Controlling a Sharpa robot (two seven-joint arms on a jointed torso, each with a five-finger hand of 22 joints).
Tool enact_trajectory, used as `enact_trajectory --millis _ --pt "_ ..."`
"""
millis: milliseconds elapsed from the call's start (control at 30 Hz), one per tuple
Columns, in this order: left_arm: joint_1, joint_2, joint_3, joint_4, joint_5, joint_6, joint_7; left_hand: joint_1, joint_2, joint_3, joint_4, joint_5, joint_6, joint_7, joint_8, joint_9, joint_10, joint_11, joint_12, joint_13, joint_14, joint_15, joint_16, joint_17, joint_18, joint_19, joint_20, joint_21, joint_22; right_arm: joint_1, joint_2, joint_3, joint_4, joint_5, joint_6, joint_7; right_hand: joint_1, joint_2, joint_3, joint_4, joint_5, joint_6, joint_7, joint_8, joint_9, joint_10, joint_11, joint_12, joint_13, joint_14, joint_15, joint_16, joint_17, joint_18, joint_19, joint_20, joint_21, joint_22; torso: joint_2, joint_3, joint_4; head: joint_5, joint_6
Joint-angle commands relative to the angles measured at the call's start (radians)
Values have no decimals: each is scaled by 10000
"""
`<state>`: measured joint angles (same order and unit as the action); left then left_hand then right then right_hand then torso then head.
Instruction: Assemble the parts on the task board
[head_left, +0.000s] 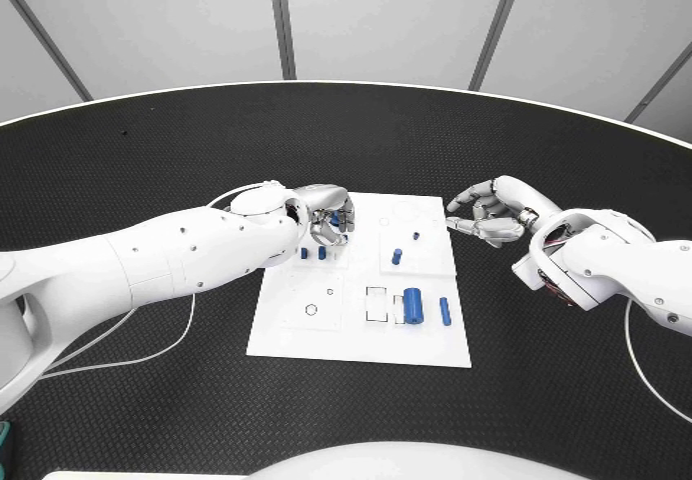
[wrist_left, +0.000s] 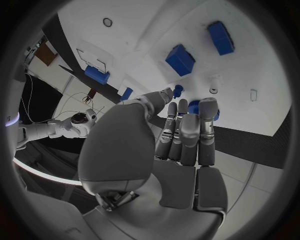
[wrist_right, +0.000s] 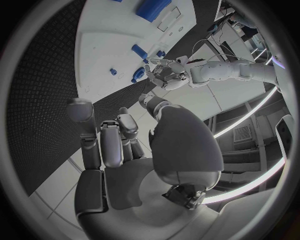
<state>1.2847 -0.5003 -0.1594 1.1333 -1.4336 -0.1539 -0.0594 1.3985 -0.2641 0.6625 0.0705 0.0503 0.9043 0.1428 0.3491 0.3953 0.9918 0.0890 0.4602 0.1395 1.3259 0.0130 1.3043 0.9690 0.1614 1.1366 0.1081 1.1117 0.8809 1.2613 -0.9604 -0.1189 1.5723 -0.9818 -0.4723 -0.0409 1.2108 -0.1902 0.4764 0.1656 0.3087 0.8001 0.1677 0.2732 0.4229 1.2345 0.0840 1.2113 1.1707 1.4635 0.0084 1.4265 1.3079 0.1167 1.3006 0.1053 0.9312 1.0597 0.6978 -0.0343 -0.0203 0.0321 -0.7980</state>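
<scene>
The white task board (head_left: 361, 335) lies mid-table. My left hand (head_left: 323, 217) hovers over its far left corner and is part open around a small blue part (head_left: 336, 215), not pinching it; the left wrist view shows that part (wrist_left: 195, 106) behind the fingertips (wrist_left: 206, 107). A thick blue cylinder (head_left: 413, 304) and a slim blue piece (head_left: 444, 312) lie near the board's right side. Small blue parts (head_left: 397, 257) stand mid-board, and two more (head_left: 312, 253) stand just below my left hand. My right hand (head_left: 490, 212) hangs beside the board's far right edge, fingers loosely bent and holding nothing (wrist_right: 119, 150).
The black table (head_left: 144, 400) runs wide around the board, with its pale rim (head_left: 87, 105) curving behind. White cables (head_left: 173, 345) trail from my left arm across the table's left side. Outlined slots (head_left: 378, 303) and a ring mark (head_left: 312, 310) sit on the board's near half.
</scene>
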Motion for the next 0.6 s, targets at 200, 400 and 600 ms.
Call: enact_trajectory --millis 200,400,600 --pt "-8 130 0 -142 -1 132 -28 94 70 127 -67 -10 101 11 -85 -26 116 -19 -139 -32 62 22 59 -39 -135 27 -7 96 38 0 18 0 4 0 1 -3 38 -29 36 28 26 -79 17 63 -13 -61 -27 -34 -11 432 -59 -48 223 162 -50 -10 -15 8 4 3 -6 2 -6" --pt "-53 204 1 -318 -3 184 -80 109 87 151 -100 -10 130 33 -110 -31 124 -7 -197 -47 82 26 89 -5 -148 54 -10 157 113 0 14 0 9 0 0 -8 40 -29 37 27 27 -78 17 70 -15 -54 -27 -32 -11 429 -60 -60 212 164 -55 -11 -37 -5 4 2 0 -9 -35" --pt "-73 255 1 -452 -2 313 -150 143 119 187 -148 -10 151 65 -150 -41 100 24 -284 -72 21 46 43 -140 -135 -18 -3 133 57 0 17 0 9 0 4 -10 40 -29 37 27 27 -78 17 70 -15 -54 -27 -32 -11 429 -60 -60 212 164 -55 -11 -37 -5 3 -1 -1 -14 -52"
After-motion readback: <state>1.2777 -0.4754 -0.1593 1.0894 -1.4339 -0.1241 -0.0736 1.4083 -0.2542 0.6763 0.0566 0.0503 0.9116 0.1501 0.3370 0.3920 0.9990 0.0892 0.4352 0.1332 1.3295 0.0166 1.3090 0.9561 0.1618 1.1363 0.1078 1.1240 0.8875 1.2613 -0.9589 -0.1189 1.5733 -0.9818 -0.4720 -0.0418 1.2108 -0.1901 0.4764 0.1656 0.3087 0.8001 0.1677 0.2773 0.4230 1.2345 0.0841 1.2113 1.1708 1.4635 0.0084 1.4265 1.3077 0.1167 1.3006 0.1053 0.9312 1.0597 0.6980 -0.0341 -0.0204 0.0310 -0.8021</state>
